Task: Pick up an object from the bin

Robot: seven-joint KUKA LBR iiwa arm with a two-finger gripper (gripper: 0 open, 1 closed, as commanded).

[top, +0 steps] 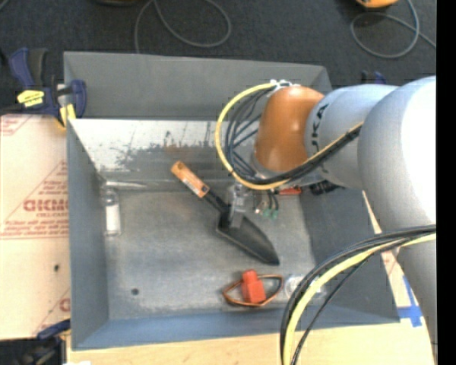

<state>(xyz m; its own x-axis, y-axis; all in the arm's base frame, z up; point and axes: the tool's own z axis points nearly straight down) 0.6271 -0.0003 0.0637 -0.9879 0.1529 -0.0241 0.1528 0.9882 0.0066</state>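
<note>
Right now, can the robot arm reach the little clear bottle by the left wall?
Probably yes. The clear bottle lies alone on bare bin floor, nothing on top; the arm sits over the black scraper, further right.

Scuffed matt grey metal bin (163,261)

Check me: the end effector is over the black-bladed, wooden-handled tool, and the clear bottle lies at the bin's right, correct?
No: the camera view shows the clear bottle at the bin's left; the end effector is over the black-bladed, wooden-handled tool.
</note>
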